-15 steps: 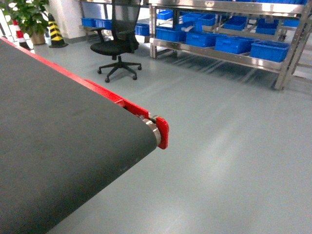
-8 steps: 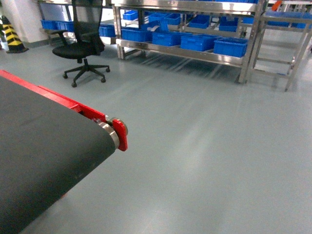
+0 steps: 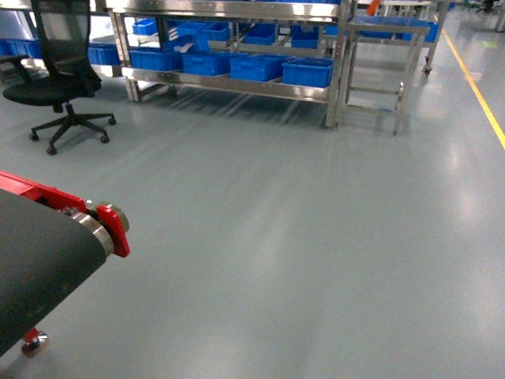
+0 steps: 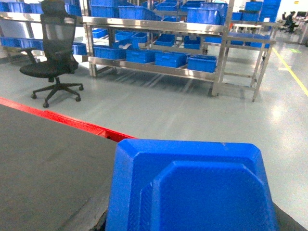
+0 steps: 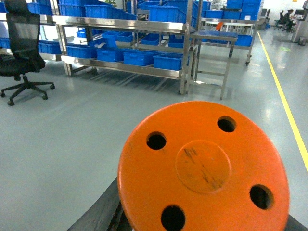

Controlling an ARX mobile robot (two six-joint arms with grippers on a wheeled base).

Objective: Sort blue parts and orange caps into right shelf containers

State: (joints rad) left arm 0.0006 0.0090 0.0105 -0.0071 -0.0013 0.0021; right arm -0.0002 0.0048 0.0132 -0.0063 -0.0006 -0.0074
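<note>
Transit item: both loads carried; each gripper most likely clasps its load.
Blue part [image 4: 192, 187] fills the left wrist view, orange cap [image 5: 204, 168] the right; each could slip as the base drives. Arms appear tucked low, out of head view. Blue crates [image 3: 308, 73] sit close together on the steel shelf [image 3: 237, 9], beyond conveyor belt [image 3: 39, 260] and office chair [image 3: 55, 71].

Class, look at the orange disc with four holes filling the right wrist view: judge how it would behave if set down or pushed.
The orange cap looks like rigid moulded plastic, so probably stiff and light for its size. Its round outline suggests it could roll if it landed on edge; flat, it should sit stable. The smooth, slightly scuffed face may slide easily when pushed.
</note>
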